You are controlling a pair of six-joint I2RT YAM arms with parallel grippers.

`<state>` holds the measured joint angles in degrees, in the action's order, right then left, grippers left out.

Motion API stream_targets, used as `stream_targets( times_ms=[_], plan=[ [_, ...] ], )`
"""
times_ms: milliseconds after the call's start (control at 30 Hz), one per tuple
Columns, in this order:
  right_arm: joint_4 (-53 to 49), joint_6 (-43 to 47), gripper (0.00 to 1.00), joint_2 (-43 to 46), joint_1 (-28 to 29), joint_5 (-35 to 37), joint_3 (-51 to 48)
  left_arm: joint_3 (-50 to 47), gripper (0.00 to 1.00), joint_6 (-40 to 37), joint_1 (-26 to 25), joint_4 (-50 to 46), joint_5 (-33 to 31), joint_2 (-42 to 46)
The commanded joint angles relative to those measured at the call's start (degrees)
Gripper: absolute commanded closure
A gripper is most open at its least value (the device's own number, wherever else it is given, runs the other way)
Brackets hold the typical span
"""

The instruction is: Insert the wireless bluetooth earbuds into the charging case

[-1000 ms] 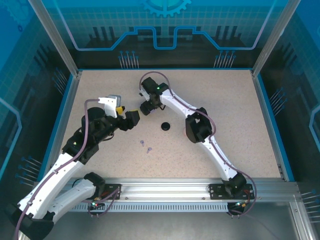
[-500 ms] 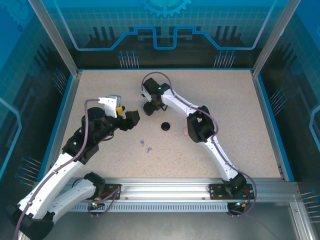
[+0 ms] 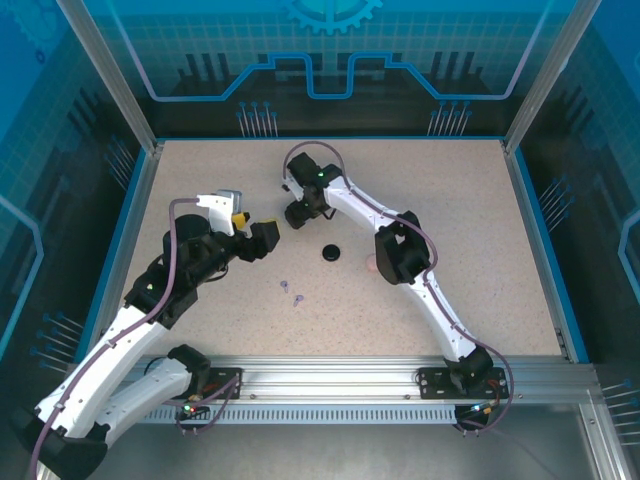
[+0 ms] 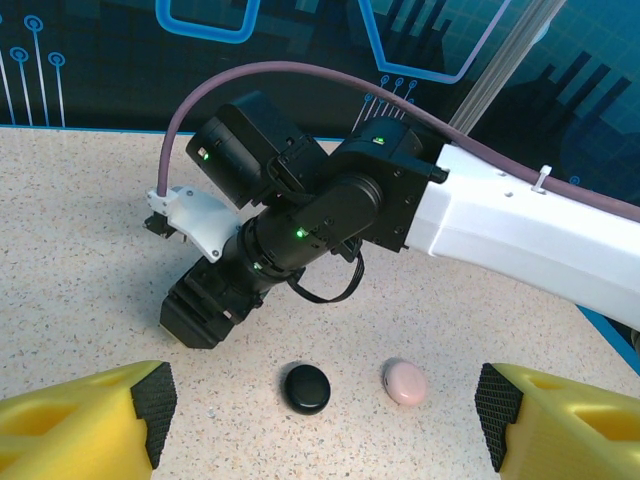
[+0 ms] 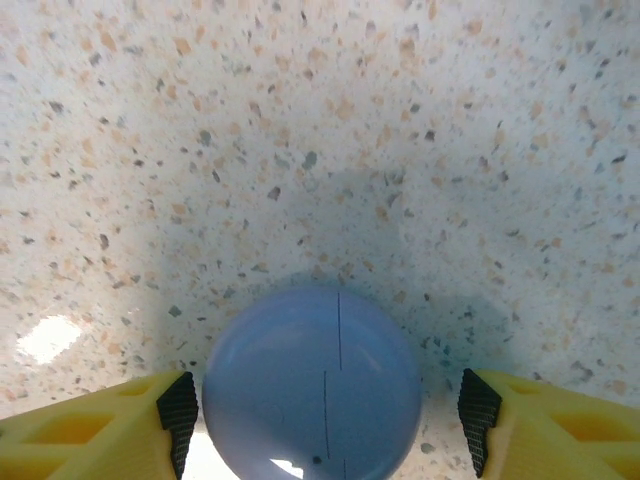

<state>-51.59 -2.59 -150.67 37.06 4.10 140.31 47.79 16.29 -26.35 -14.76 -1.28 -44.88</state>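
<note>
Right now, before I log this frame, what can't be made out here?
- Lilac earbuds, top view: too small to tell their orientation.
- Pink case, top view: mostly hidden behind the right arm.
- Bluish-lilac case, right wrist view: near side cut off by the bottom edge; contact with the black pads unclear.

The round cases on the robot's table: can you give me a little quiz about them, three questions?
1. True or false: the black case and the pink case lie side by side on the table, not touching.
2. Which colour is the round case between the right gripper's fingers? A black, B lilac-blue, C pink.
3. How many tiny lilac earbuds lie in the top view?
Key: 1 true; 2 B; 3 two.
</note>
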Motion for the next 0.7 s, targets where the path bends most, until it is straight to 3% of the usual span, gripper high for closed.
stream_targets(
  times_ms=[0, 333, 667],
  plan=[
    [-0.96, -0.36, 0.27, -1.5, -0.32, -0.08, 2.91, -0.33, 0.19, -1.18, 0.6, 0.0, -0.03, 0.7],
    [-2.54, 0.04, 0.29, -4.33, 0.38, 0.56, 4.67, -0.2, 0.18, -1.35, 0.6, 0.05, -0.12, 0.59],
    [-4.22, 2.55, 0.42, -3.74, 1.17, 2.08, 3.38, -0.24, 0.18, -1.35, 0.69, -0.17, -0.25, 0.5]
  ],
)
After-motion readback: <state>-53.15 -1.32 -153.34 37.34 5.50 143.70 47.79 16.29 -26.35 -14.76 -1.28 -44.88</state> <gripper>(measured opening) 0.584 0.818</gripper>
